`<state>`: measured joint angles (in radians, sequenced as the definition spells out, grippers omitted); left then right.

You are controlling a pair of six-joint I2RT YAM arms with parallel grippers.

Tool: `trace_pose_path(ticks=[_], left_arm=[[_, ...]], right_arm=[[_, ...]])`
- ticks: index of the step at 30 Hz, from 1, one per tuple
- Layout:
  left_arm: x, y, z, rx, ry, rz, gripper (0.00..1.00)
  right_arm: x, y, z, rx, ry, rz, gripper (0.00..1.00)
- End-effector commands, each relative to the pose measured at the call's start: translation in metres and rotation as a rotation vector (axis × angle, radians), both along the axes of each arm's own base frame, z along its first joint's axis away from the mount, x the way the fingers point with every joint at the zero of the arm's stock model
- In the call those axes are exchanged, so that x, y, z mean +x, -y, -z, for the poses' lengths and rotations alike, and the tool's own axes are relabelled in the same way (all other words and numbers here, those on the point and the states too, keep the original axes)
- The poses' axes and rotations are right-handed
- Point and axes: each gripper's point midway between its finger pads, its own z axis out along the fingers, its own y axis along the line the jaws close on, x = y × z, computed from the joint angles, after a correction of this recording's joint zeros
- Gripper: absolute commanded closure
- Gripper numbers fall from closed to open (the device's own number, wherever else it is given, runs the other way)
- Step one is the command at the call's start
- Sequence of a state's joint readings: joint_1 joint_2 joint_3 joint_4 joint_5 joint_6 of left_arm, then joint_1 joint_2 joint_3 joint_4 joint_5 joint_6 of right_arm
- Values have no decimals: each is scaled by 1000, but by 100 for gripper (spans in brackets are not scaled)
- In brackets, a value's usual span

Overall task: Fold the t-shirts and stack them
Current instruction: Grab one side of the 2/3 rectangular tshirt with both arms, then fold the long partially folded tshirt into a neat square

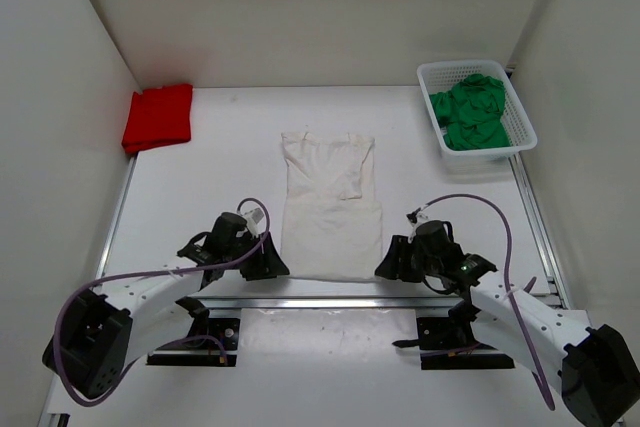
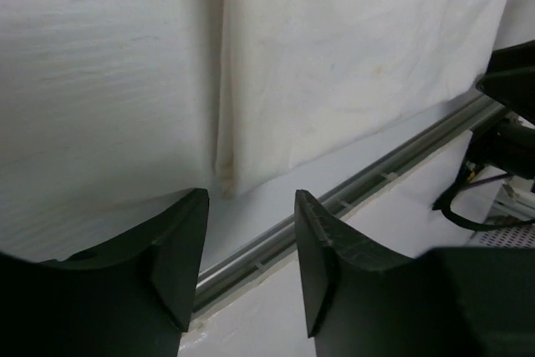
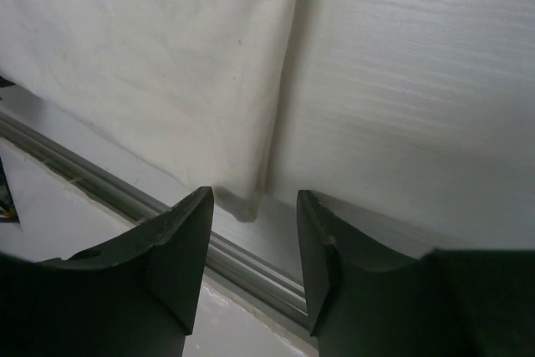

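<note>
Currently, the white t-shirt (image 1: 330,209) is lying folded narrow at the centre of the desk (image 1: 220,167), hem toward 6 o'clock. The left pincer (image 2: 251,206) and right pincer (image 3: 255,202) are standing open, gripping nothing, each hovering beside a hem corner at 7 and 5 o'clock, seemingly placed for the lengthwise fold. The red t-shirt (image 1: 158,117) is sitting folded at 10 o'clock; the green t-shirt (image 1: 470,112) is waiting in the basket (image 1: 455,65) at 2 o'clock

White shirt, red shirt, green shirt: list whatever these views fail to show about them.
- White shirt: in the top view its near corners sit under the left gripper and right gripper. The wrist views cut off all but a hem corner.
- Green shirt: top view, crumpled in the basket, whose walls hide its lower part.
- Red shirt: top view, too small to count its folds.
</note>
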<state>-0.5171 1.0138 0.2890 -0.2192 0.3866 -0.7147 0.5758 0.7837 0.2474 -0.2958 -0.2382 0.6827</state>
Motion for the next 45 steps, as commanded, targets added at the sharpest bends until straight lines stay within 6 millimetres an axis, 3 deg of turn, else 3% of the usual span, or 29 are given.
trace_pose_path(ticks=[1,5,10,14,18,21,24,26,28,29,30,34,35,36,37,39,41,42,43,45], left_arm=[[-19,-8,22,26,-65,1,46],[-17,-8,27,21,-65,-30,52],[-7,-1,20,4,-43,-23,68],[-1,0,16,-2,-29,-38,98],[-13,-4,14,27,-50,7,100],[-49,-13,12,51,-134,66,100],[-37,-13,-31,3,-64,64,100],[3,-12,-78,10,66,33,100],[29,-5,-101,4,113,53,100],[44,-1,-102,-3,106,44,100],[66,7,-126,-47,176,34,100],[148,18,-153,-24,268,-45,100],[170,21,-160,-34,278,-65,100],[188,19,-143,0,232,-98,100],[215,16,-159,18,285,-133,100],[260,17,-145,48,253,-182,100],[292,17,-137,32,249,-238,100],[309,13,-127,49,249,-263,100],[320,6,-123,59,250,-294,100],[345,-5,-110,68,231,-354,100]], right_arm=[[-12,1,9,5,-46,11,57],[-15,1,16,9,-65,14,60],[-13,-6,14,45,-67,0,80],[-13,-14,6,86,-44,-28,96],[-17,-18,-4,106,-34,-30,100],[-45,-19,-5,92,-110,-46,100],[-51,-28,-35,101,-39,-65,100],[-25,-29,-71,79,48,-59,100],[9,-22,-85,60,96,-72,99],[35,-17,-109,106,166,-71,100],[56,-11,-114,125,193,-71,100],[152,21,-141,26,284,38,99],[172,19,-152,32,300,31,100],[193,19,-176,53,365,23,100],[210,18,-166,52,330,28,100],[256,17,-164,44,316,36,100],[286,13,-159,54,300,33,100],[304,14,-172,67,325,41,100],[314,14,-144,55,261,34,100],[353,9,-136,67,259,27,100]])
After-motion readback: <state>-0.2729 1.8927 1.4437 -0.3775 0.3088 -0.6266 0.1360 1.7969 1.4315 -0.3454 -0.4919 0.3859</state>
